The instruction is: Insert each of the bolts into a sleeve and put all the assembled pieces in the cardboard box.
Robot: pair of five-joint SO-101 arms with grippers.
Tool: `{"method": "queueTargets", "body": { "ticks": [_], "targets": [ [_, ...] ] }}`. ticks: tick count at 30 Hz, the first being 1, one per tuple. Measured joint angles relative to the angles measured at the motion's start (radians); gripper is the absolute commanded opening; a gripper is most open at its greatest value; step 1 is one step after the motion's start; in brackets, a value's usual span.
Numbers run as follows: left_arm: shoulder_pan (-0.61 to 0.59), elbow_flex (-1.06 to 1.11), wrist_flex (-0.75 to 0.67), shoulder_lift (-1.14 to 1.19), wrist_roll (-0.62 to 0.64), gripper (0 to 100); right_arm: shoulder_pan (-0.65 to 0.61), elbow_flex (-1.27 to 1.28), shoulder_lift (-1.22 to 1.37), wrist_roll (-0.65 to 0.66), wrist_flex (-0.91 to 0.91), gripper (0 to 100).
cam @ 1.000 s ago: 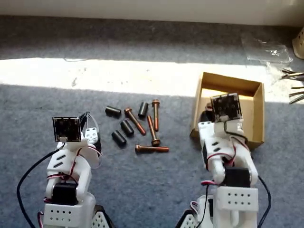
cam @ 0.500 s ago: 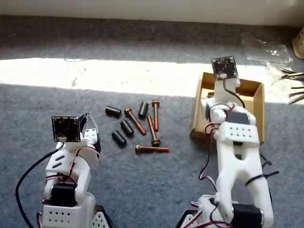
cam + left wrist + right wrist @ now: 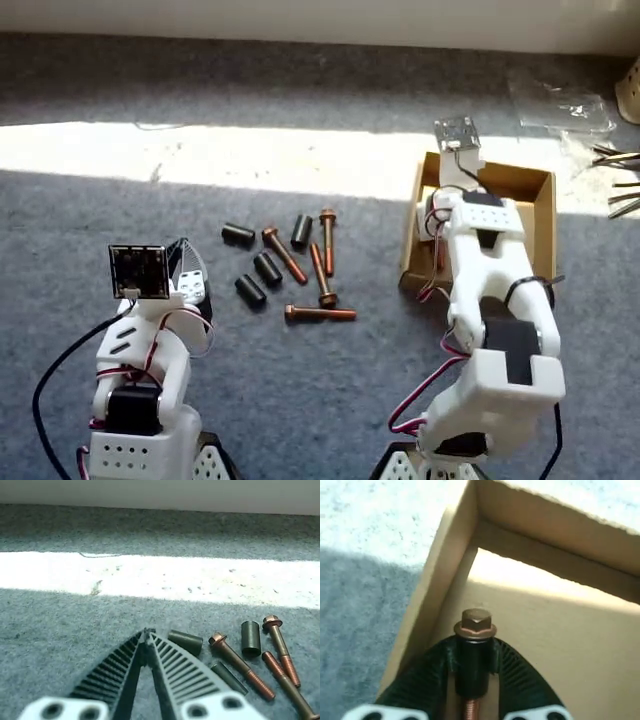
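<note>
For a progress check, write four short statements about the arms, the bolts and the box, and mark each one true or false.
1. The right end effector grips a bolt seated in a sleeve. True.
2. That bolt is held over bare carpet. False: it is over the inside of the cardboard box.
3. The left end effector is wide open. False: it is shut and empty.
4. Four loose bolts lie on the carpet. True.

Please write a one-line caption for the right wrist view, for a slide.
Right gripper holding a sleeved bolt over the open cardboard box.
</note>
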Motion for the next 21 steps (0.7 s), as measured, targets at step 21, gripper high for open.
{"method": "queueTargets", "body": {
  "ticks": [21],
  "targets": [
    [0.0,0.0,0.0,0.0,0.0,2,-0.005,-0.015,-0.203,0.002,-0.014,14.9]
  ]
}}
